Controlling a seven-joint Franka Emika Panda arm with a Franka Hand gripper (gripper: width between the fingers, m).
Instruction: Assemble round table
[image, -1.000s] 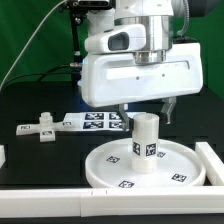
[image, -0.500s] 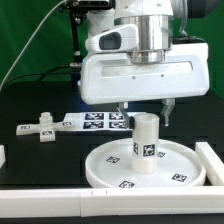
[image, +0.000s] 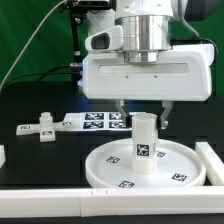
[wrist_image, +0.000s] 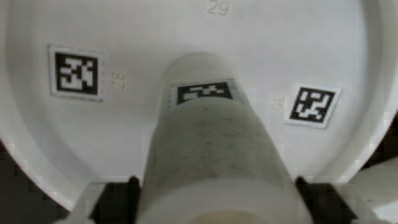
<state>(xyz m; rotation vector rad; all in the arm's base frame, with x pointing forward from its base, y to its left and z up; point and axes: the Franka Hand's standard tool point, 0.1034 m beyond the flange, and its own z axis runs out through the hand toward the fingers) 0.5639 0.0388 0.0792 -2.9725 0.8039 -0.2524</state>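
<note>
There is no word or brand to read. The only markings are black-white square codes and small printed numbers. One tag (image: 143, 152) (wrist_image: 208, 92) sits on the lower half of the post (image: 146, 135) (wrist_image: 214, 150) and faces the exterior camera. More tags (wrist_image: 77, 72) lie flat on the disc (image: 110, 165) (wrist_image: 107, 120), and in the wrist view two of them show, one on each side of the post. A faint mark near the disc's rim in the wrist view seems to read 29.

The post stands upright with its long axis vertical, directly under the pincer (image: 144, 112) (wrist_image: 217, 195). Its foot is at the centre of the disc. The disc lies flat on the black table (image: 40, 160), below the pincer.

The pincer points straight down, and its two fingers (image: 123, 110) (wrist_image: 121, 195) stand one on each side of the post's upper end. In the wrist view the dark pads are just beside the post. In the exterior view no gap shows. They pinch the post.

The marker board (image: 95, 120) lies behind the disc, toward the exterior view's left of the pincer. White bars (image: 45, 196) run on the camera's side of the disc and along the exterior view's right.
</note>
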